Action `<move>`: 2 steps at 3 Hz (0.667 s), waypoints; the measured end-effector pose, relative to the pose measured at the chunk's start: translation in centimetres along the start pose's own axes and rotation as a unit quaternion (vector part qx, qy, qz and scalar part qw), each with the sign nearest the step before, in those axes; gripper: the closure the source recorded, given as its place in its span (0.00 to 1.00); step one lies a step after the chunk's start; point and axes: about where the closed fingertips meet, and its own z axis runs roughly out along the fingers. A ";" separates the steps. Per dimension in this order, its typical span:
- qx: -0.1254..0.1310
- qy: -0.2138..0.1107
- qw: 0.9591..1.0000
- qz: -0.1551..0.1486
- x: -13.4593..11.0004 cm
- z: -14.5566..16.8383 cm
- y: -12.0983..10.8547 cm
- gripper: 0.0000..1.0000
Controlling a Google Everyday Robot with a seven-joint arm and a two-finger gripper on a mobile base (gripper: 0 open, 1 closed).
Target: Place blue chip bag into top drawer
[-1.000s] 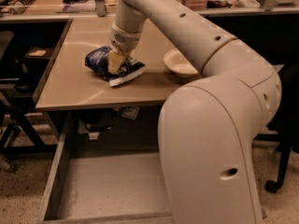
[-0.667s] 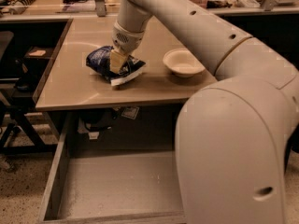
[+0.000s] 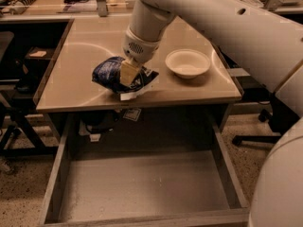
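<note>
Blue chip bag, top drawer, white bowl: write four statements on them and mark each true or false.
1. The blue chip bag lies in the top drawer. False: it is on the tabletop near its front edge, with the gripper on it.
2. The top drawer is open. True.
3. The white bowl stands on the tabletop, apart from the bag. True.
4. The white bowl is full of chips. False: it looks empty.

Your gripper (image 3: 127,73), with tan matt pads, is clamped on the blue chip bag (image 3: 107,73) near the table's front edge. The bag is crinkled, glossy foil. The tabletop (image 3: 80,56) is smooth with a soft sheen. The white bowl (image 3: 188,64) looks smooth, the top drawer (image 3: 142,188) matt grey, and the arm (image 3: 213,18) smooth plastic.
</note>
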 end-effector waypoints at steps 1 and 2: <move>0.000 0.002 1.000 -0.005 -0.1 -0.1 0.1 1.00; -0.009 0.014 1.000 0.001 1.6 -0.4 2.2 1.00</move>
